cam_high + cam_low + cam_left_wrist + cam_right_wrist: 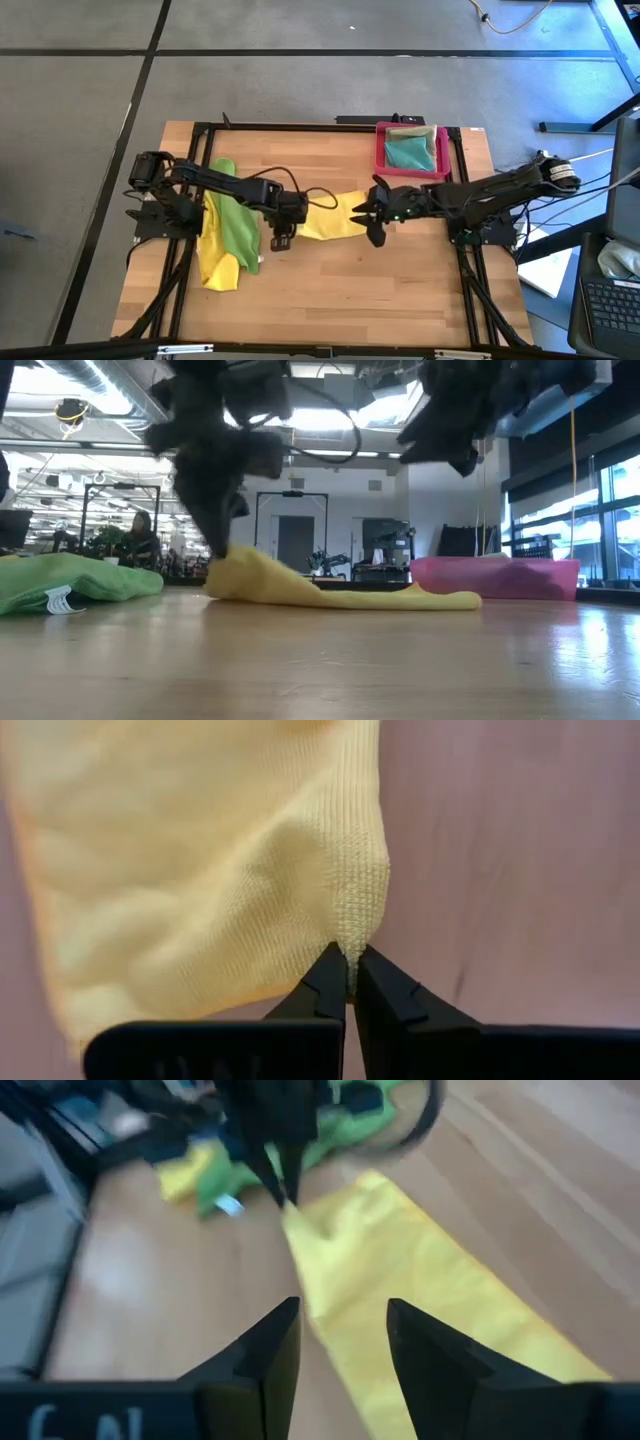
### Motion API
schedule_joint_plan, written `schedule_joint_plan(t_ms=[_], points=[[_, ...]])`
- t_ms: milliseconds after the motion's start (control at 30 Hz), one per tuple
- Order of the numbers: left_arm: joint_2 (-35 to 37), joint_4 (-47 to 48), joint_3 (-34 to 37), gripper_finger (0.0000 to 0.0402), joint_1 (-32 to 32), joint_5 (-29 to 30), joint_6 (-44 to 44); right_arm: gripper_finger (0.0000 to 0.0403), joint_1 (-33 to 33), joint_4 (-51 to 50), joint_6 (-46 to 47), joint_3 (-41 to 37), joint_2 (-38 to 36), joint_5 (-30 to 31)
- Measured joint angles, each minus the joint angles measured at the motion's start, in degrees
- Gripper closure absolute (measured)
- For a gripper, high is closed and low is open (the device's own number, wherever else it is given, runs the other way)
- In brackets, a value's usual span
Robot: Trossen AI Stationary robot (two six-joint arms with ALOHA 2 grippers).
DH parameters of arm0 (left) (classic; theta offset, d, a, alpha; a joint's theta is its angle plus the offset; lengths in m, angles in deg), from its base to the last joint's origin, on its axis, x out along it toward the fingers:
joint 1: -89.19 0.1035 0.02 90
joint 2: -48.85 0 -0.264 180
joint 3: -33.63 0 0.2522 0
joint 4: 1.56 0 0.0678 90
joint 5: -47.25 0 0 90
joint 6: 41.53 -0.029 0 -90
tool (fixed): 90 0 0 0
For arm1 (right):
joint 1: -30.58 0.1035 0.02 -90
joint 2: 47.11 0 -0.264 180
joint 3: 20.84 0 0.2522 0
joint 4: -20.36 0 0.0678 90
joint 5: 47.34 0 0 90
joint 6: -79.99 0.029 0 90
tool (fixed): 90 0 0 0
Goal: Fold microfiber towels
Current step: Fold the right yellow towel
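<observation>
**Hidden and cut-off items**

Low view: both arms blurred, cropped by top edge. Yellow towel (200, 870) runs off top and left of left wrist frame. Teal towel (408, 152) in tray (381, 150), folds too small to tell.

Two dark jointed arms, black cables; matte black wedge-shaped pincer fingers (270, 1355)

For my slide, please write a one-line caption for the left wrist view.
Left gripper shut on a corner of the yellow towel lying on the wooden table.
</observation>
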Motion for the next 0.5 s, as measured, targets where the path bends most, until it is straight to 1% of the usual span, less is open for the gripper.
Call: schedule_joint_plan(t_ms=[100, 200, 300, 433, 500], points=[[0.02, 0.71, -3.03, 0.0400, 1.19, -1.61, 3.86, 0.0250, -0.08, 1.46, -5.13, 0.00, 3.54, -0.08], [0.09, 0.93, -5.17, 0.0400, 2.32, -3.58, 7.00, 0.0250, -0.06, 4.02, -9.19, 1.07, 7.55, -1.55], [0.09, 2.25, -6.65, 0.0401, 2.90, -5.46, 8.50, 0.0240, -0.04, 4.24, -13.80, 5.43, 11.99, -1.72], [0.11, 2.33, -7.21, 0.0401, 3.08, -8.27, 10.43, 0.0216, -0.29, 4.33, -20.92, 13.41, 18.65, -1.17], [0.11, 2.31, -7.43, 0.0401, 3.23, -9.80, 10.62, 0.0205, -0.33, 4.21, -22.61, 17.57, 22.20, -0.69]])
